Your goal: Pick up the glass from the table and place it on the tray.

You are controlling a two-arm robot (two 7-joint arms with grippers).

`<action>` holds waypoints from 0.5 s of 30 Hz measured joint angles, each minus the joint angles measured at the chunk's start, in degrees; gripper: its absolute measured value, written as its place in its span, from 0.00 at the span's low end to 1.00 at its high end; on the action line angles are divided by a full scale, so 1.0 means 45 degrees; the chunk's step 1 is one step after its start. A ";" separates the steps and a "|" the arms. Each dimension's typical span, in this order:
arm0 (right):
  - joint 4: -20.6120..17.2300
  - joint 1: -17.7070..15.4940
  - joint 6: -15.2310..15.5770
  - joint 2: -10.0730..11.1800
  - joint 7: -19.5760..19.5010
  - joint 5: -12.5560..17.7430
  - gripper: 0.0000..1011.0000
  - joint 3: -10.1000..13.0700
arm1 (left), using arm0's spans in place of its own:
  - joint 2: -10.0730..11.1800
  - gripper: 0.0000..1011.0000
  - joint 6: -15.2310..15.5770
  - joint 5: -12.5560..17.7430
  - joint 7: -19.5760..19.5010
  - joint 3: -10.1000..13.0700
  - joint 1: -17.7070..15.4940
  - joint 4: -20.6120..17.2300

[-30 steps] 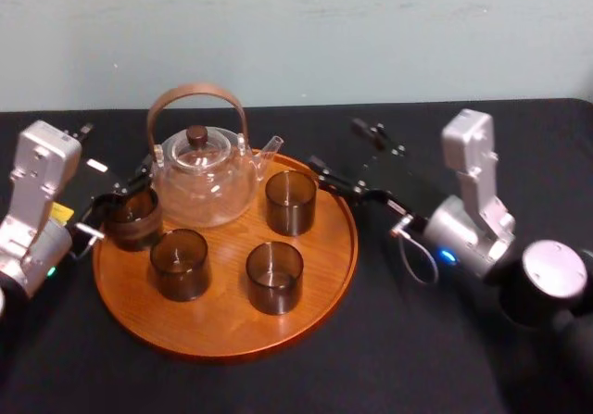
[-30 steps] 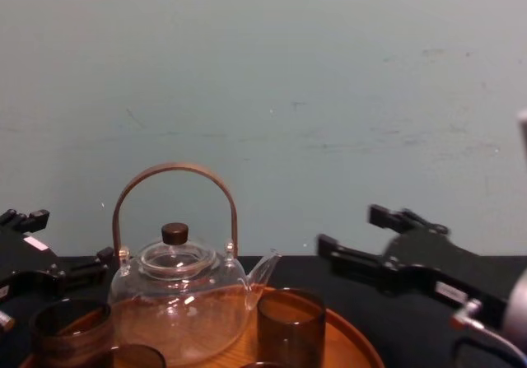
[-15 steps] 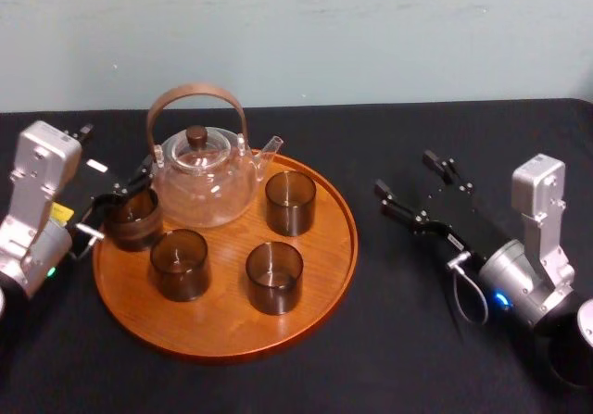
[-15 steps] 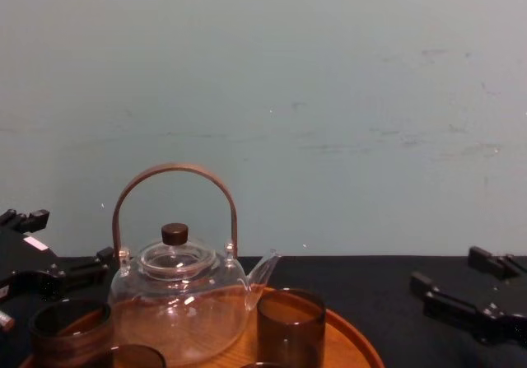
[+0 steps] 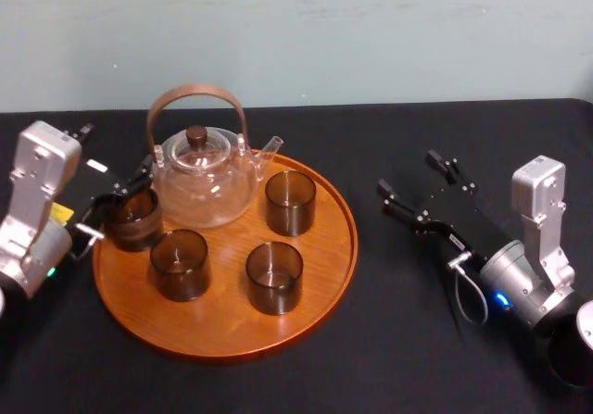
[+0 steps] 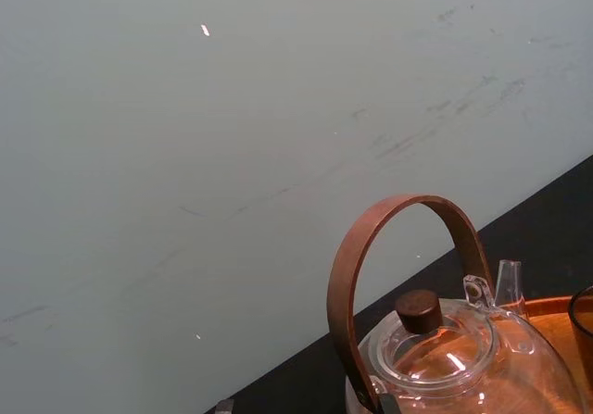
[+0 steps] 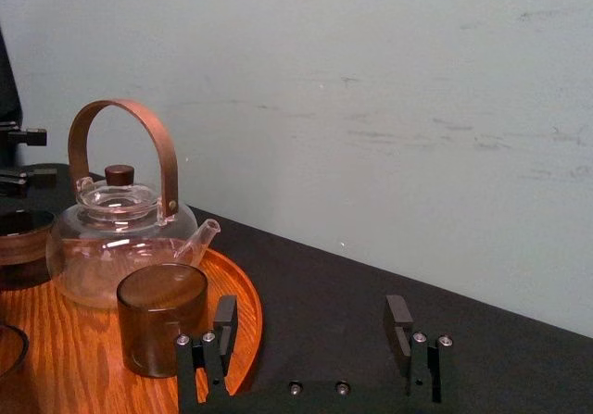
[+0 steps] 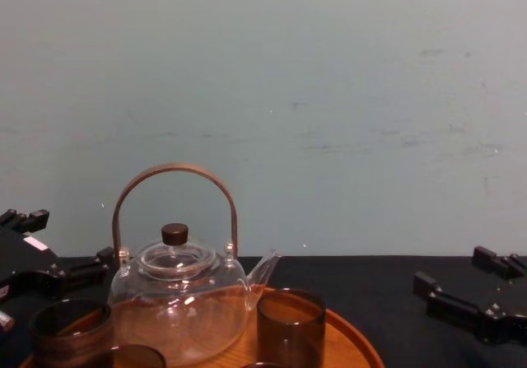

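The black table (image 5: 408, 358) runs wide under everything, and the round tray (image 5: 222, 326) lies flat on it. At the tray's far side stands the teapot (image 5: 199, 181), clear glass with a wooden handle arched over the lid and its spout aimed toward the tray's right.

Over to the right gripper (image 5: 408, 173): it's off the tray's right rim, well apart from it, low over the cloth. Its fingers are spread wide with nothing between them, and the right wrist view shows that gap plainly.

The left gripper (image 5: 120, 201) is at the tray's left rim, above and behind the glass (image 5: 135, 219). It's open, with nothing in its grip. That glass is upright on the tray, just inside the left rim, right beside the teapot.

Three more smoky glasses are on the tray, all upright. The back glass (image 5: 290, 203) is just under the spout. The front-left glass (image 5: 180, 264) and front-right glass (image 5: 274, 277) stand side by side toward the tray's near rim, apart from each other.
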 joint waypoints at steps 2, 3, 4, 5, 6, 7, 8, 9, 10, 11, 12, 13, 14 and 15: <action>0.0002 -0.0002 0.0000 0.0002 0.0004 0.0005 0.99 -0.0001 | 0.0000 0.99 0.0000 0.0000 0.0000 0.0000 0.0001 0.0000; 0.0003 -0.0004 0.0000 0.0003 0.0005 0.0007 0.99 -0.0001 | 0.0000 0.99 0.0000 0.0000 0.0000 0.0000 0.0000 -0.0001; 0.0003 -0.0004 0.0000 0.0004 0.0006 0.0009 0.99 -0.0002 | 0.0000 0.99 0.0000 0.0000 0.0000 0.0000 0.0000 -0.0001; 0.0003 -0.0005 0.0000 0.0006 0.0010 0.0017 0.99 -0.0003 | 0.0000 0.99 0.0000 -0.0001 0.0000 -0.0001 0.0000 0.0000; 0.0004 -0.0006 0.0000 0.0006 0.0012 0.0022 0.99 -0.0004 | 0.0000 0.99 0.0000 0.0000 0.0000 0.0000 0.0000 0.0001; 0.0004 -0.0008 0.0000 0.0009 0.0015 0.0028 0.99 -0.0006 | 0.0000 0.99 0.0000 0.0000 0.0000 0.0000 0.0000 0.0000; 0.0004 -0.0009 0.0000 0.0009 0.0016 0.0032 0.99 -0.0007 | 0.0000 0.99 0.0000 -0.0001 0.0000 0.0000 0.0000 0.0000; 0.0004 -0.0010 0.0000 0.0010 0.0017 0.0034 0.99 -0.0007 | 0.0000 0.99 0.0000 0.0000 0.0000 0.0000 0.0000 0.0000; 0.0004 -0.0010 0.0000 0.0011 0.0018 0.0036 0.99 -0.0009 | 0.0000 0.99 0.0000 -0.0001 0.0000 0.0000 0.0001 0.0000; 0.0004 -0.0012 0.0000 0.0013 0.0020 0.0040 0.99 -0.0009 | 0.0000 0.99 0.0000 0.0000 0.0000 0.0000 0.0000 0.0000; 0.0004 -0.0013 0.0000 0.0014 0.0021 0.0041 0.99 -0.0009 | 0.0000 0.99 0.0000 0.0000 0.0000 0.0000 0.0000 0.0000; 0.0004 -0.0015 0.0000 0.0015 0.0023 0.0045 0.99 -0.0009 | 0.0000 0.99 0.0000 0.0000 0.0000 -0.0001 0.0000 0.0000; 0.0004 -0.0015 0.0000 0.0017 0.0024 0.0046 0.99 -0.0009 | 0.0000 0.99 0.0000 0.0000 0.0000 0.0000 0.0000 0.0000; 0.0004 -0.0016 0.0001 0.0017 0.0024 0.0048 0.99 -0.0009 | 0.0000 0.99 0.0000 0.0000 0.0000 0.0000 0.0000 0.0000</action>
